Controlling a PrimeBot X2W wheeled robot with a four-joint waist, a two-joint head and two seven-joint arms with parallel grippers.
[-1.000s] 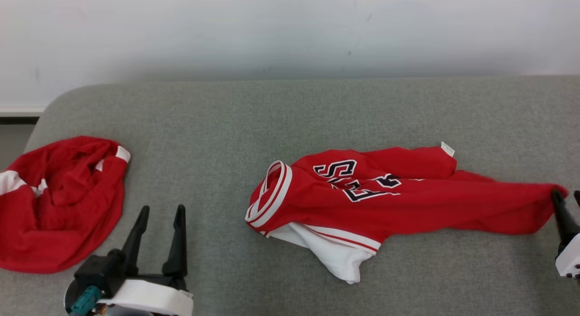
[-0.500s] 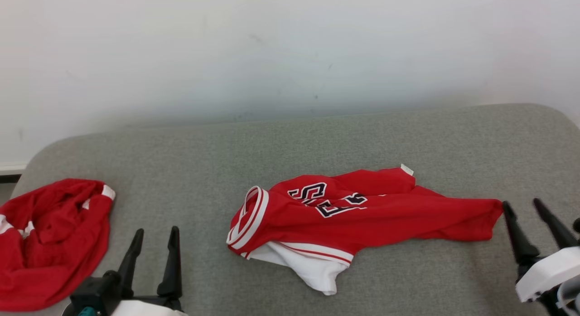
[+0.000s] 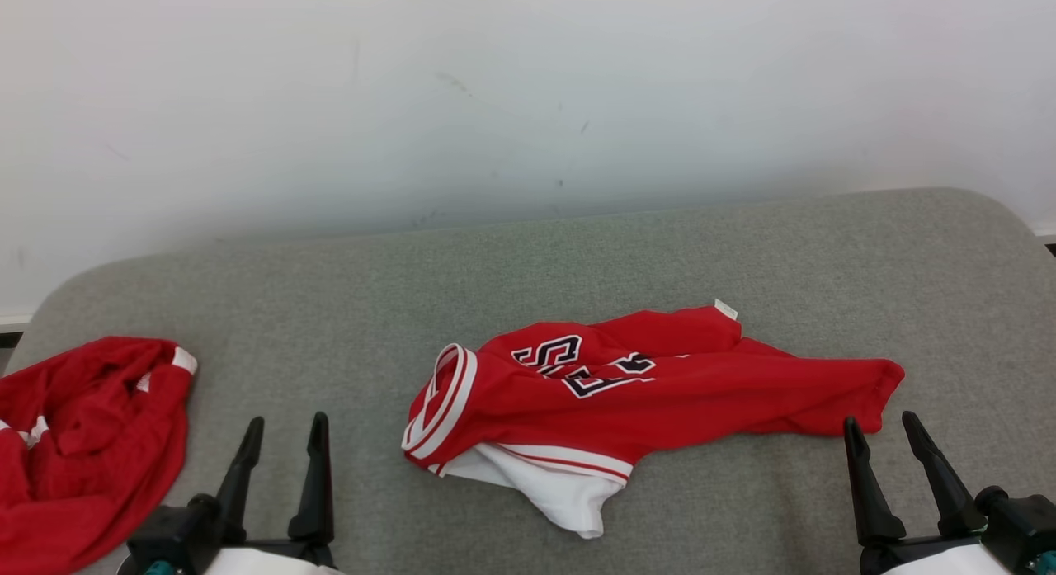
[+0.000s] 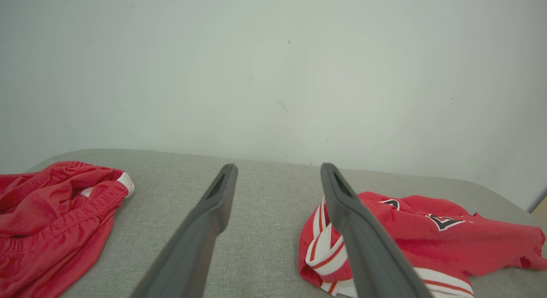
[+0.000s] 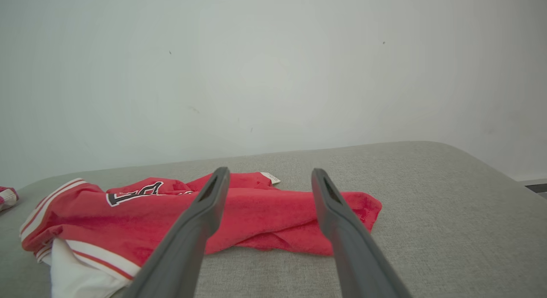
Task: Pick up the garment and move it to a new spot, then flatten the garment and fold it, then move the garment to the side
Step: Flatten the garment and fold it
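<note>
Red jersey (image 3: 701, 393) lies crumpled mid-frame on grey cushion (image 3: 330, 294). Both empty, jaws apart: left gripper (image 3: 287, 422) lower left, right gripper (image 3: 879, 420) lower right. Looks light, limp, maybe slick; pinch right-end hem, not bunched middle.

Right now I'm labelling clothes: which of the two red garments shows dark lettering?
The stretched-out garment in the middle: dark letters beside its white-striped band. The bunched garment at the left shows none.

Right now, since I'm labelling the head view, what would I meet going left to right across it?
crumpled red garment → left gripper → red jersey → right gripper
</note>
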